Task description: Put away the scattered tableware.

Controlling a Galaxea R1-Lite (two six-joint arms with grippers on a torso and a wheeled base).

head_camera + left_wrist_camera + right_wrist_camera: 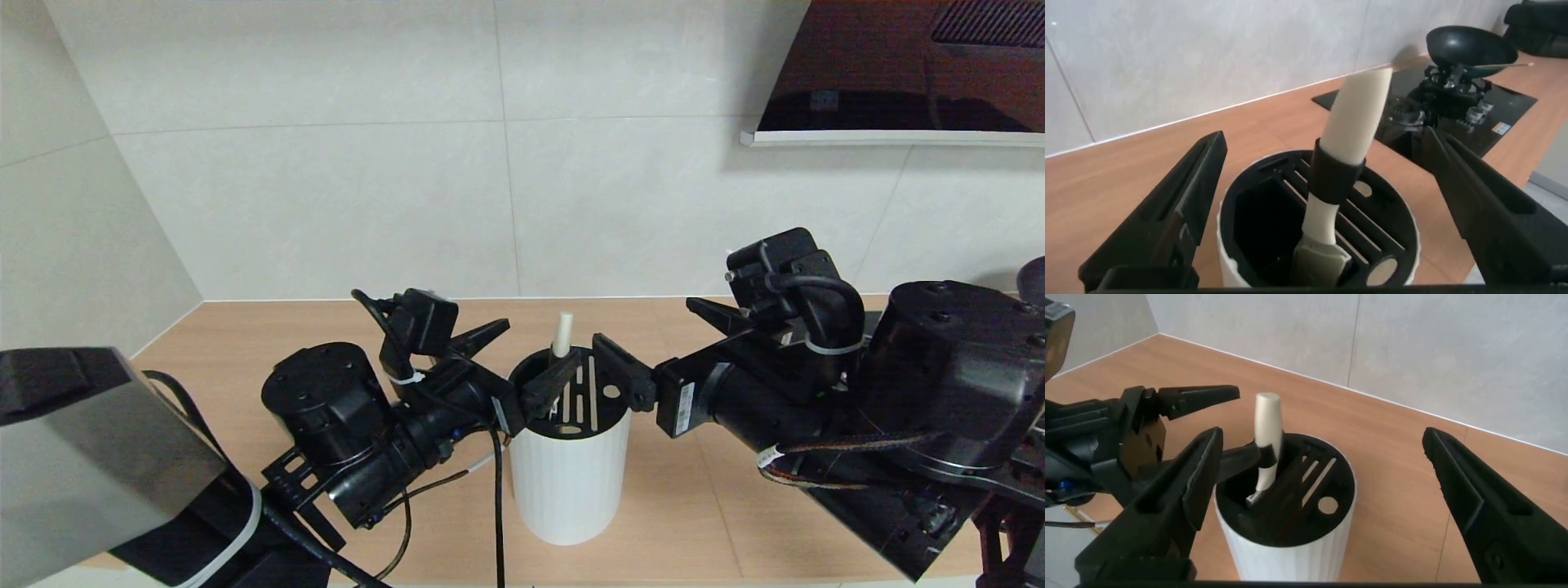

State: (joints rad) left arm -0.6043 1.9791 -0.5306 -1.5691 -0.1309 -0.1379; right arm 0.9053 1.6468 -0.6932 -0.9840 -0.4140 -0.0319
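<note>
Crowding is the main hazard, as I judge it: my left hand (540,343) is spread wide with its fingers either side of the cream-handled utensil (562,335), which stands a little tilted in a slot of the white holder (569,482) on the wooden surface (245,343). My right hand (643,320), also spread and holding nothing, hangs just beside the holder's rim on the other side. One left finger lies over the black slotted top, so a careless pull sideways could clip the handle and lever the utensil out, or catch the rim and tip the tall holder over. The two hands are near enough that a move by either toward the holder could knock them together. What kind of utensil it is I cannot tell; its working end is hidden in the slot.
</note>
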